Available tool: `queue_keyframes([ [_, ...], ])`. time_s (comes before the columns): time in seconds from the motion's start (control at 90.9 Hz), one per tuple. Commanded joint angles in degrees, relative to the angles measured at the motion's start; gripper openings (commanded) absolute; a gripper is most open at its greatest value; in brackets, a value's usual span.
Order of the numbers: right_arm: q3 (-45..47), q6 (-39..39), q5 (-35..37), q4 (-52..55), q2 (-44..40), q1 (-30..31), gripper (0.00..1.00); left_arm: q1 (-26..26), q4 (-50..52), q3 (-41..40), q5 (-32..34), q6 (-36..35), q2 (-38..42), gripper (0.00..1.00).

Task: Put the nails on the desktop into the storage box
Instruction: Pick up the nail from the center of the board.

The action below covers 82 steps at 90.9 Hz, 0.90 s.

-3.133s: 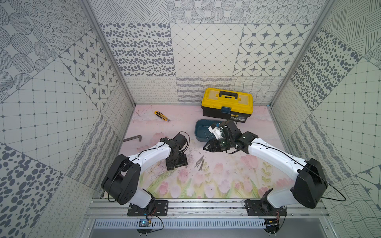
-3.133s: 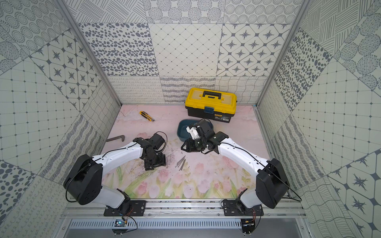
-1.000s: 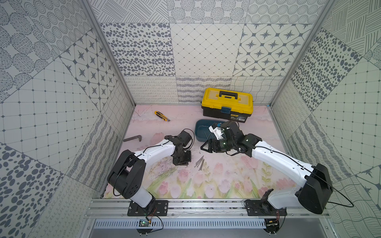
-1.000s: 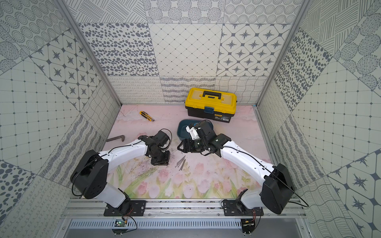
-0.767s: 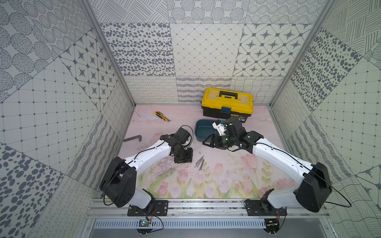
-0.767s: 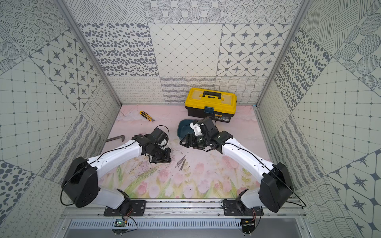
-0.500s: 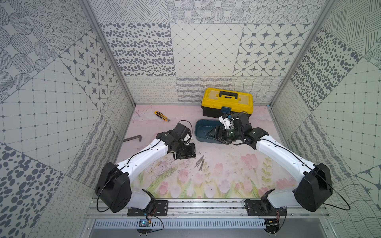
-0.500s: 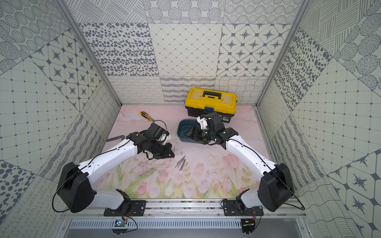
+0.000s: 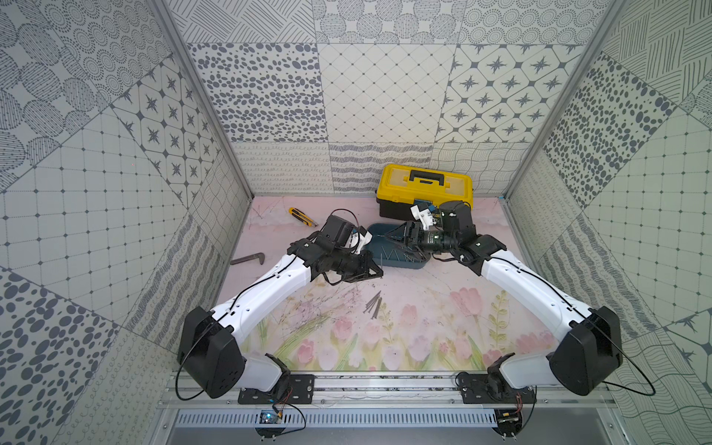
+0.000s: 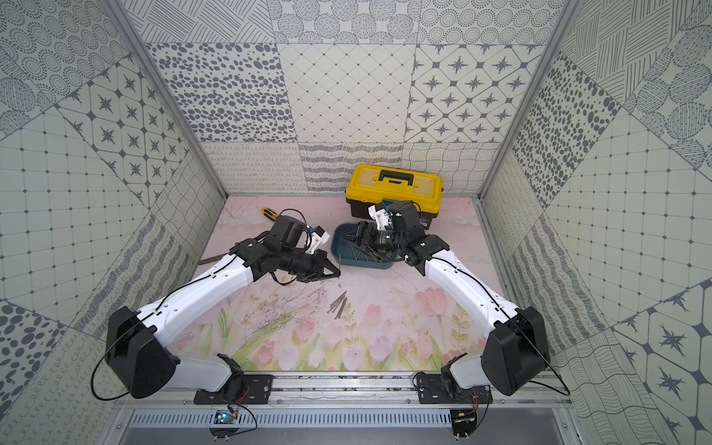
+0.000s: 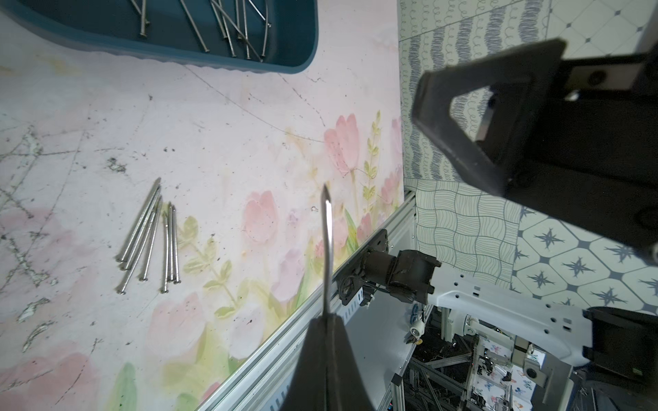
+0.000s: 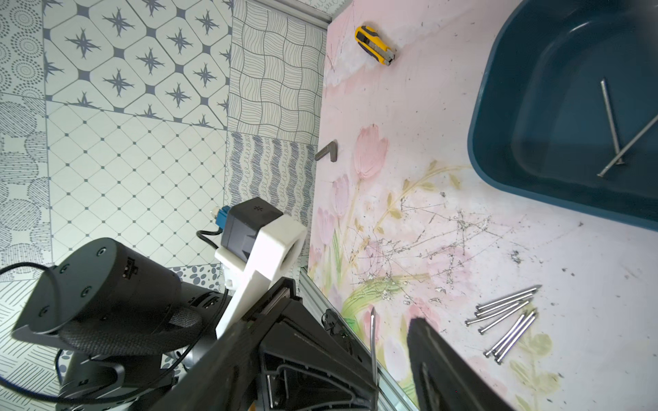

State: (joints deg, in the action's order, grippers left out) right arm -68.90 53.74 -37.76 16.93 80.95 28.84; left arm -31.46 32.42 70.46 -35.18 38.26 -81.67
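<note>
One nail [image 11: 327,249] sits pinched in the left end effector [image 11: 325,318].

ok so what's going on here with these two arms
The left pincer is shut on one nail, just beside the storage box. The right pincer hangs open over the box, which already holds several nails. A small bunch is left to pick up on the desktop.
</note>
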Motion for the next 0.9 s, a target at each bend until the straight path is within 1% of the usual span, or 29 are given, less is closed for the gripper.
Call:
queue_keyframes([
  [0.0, -1.7, 1.7, -1.1, -4.4, 0.0, -0.2, 0.76, -0.3, -7.9, 1.1, -7.4, 3.6, 0.7, 0.00],
  [0.165, -0.8, 1.4, -0.9, -4.4, 0.2, -0.4, 0.76, -0.3, -8.9, 1.9, -7.7, 4.5, 0.9, 0.00],
  [0.308, 0.5, 1.2, -0.5, -4.4, -0.7, -1.0, 0.74, -0.3, -9.1, 2.1, -7.3, 5.0, 1.5, 0.00],
  [0.638, 2.5, 2.0, -2.9, -5.9, -1.1, -0.9, 0.62, -0.3, -10.7, 1.8, -7.4, 6.6, 2.2, 0.00],
  [0.891, 2.9, 2.6, -3.3, -6.9, -0.9, 1.0, 0.54, -0.3, -10.7, 2.1, -7.8, 6.4, 1.8, 0.00],
])
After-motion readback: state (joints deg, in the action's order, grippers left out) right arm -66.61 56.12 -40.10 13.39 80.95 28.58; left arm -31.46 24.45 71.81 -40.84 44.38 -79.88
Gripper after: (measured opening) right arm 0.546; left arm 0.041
